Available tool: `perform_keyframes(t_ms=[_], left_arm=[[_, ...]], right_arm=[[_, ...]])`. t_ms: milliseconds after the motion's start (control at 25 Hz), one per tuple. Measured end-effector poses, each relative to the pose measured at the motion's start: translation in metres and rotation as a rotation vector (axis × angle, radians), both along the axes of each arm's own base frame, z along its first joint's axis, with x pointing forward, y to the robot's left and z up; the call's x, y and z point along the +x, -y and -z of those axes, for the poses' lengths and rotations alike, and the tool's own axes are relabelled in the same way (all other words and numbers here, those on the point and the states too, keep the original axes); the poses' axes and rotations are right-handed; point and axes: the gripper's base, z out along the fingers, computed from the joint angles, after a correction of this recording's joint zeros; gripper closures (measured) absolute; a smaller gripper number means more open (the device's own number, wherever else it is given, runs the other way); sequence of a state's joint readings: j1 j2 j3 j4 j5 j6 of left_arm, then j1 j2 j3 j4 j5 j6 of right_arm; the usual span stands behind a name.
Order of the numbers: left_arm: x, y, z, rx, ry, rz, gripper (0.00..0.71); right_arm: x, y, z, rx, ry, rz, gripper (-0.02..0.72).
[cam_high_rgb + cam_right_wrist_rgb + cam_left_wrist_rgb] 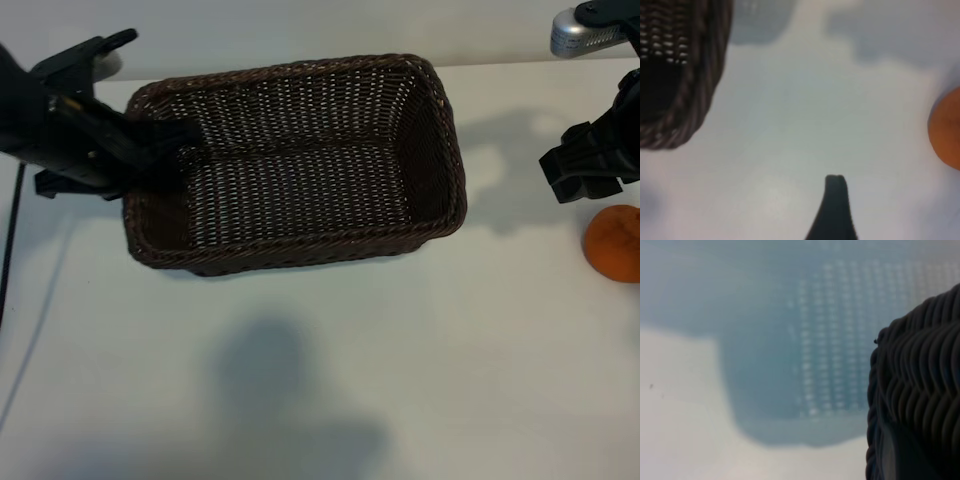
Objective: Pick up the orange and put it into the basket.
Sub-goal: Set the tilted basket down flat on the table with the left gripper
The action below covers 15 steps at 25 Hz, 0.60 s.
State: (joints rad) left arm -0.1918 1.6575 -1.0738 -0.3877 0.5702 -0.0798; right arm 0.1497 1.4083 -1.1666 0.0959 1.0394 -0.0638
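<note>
- One basket (300, 165), centre-top, holds nothing.
- Orange (614, 243) sits on the table at the right edge.
- My left gripper (160, 140) clamps its left rim; my right gripper (585, 165) stands apart.

From overhead, the exterior camera looks steeply down on the basket (300, 160). Both wrist cameras sit close beside it, each catching its woven rim; right's also glimpses the orange (947, 127).

one orange (613, 243), one basket (448, 150), two robot arms
</note>
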Motion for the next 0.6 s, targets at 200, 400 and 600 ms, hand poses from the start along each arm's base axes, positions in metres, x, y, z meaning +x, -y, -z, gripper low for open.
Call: perform_keyframes(t_ms=[200,400,600], left_arm=[[0.019,0.029,0.011,0.006,-0.009,0.075,0.559],[0.037,0.054,0.022,0.004,-0.014,0.124,0.559],[0.047,0.065,0.038,-0.004,-0.045,0.130,0.559]], right_arm=[[0.000,0.000,0.000,0.000,0.000,0.000,0.129],[0.000,0.000,0.000,0.000,0.000,0.000,0.129],[0.000,0.000,0.000,-0.003,0.000,0.000,0.130]])
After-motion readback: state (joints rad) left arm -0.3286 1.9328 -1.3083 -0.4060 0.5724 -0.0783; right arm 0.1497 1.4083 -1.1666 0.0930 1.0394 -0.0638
